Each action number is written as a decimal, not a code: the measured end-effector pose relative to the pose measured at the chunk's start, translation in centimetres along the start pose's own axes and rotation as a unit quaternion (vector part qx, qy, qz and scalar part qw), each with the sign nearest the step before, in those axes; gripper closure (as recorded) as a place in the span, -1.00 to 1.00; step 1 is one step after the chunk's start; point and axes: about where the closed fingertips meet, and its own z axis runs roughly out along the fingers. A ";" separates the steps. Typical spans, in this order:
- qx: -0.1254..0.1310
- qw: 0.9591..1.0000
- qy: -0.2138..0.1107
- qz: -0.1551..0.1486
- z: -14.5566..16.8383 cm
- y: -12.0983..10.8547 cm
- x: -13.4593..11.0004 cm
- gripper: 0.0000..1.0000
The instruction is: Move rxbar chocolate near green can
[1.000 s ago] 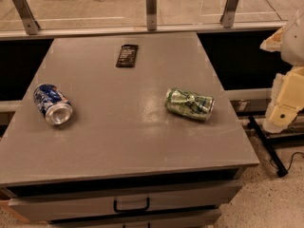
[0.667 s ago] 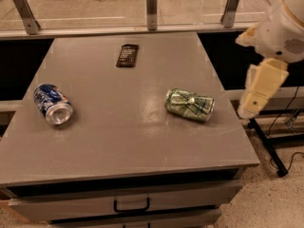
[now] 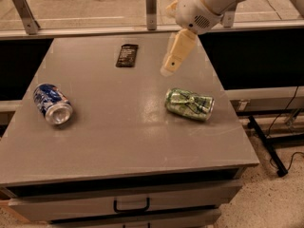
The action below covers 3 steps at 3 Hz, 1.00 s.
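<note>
Worktop (image 3: 118, 141), grey and flat, carries three things. The green can (image 3: 189, 104) lies on its side toward the right edge, dented and pinched at the middle, its long axis running roughly left to right. The rxbar chocolate (image 3: 127, 55) lies flat well apart from the green can, up and to the left of it near the far edge, with bare surface between the two. A blue and white can (image 3: 52, 103) lies on its side far to the left of the green can, silver top turned toward the camera; what either can holds cannot be seen. The gripper (image 3: 168, 66) hangs above the worktop just behind the green can and to the right of the bar, pointing down and touching nothing; its jaws are open. Below the front edge, a drawer (image 3: 71, 208) sits closed.
</note>
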 end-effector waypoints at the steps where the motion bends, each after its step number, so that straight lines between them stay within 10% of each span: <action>1: 0.000 1.000 0.000 0.000 0.0 0.0 0.0 -1.00; 3: 0.030 0.999 -0.033 0.026 4.7 -3.2 -0.8 -1.00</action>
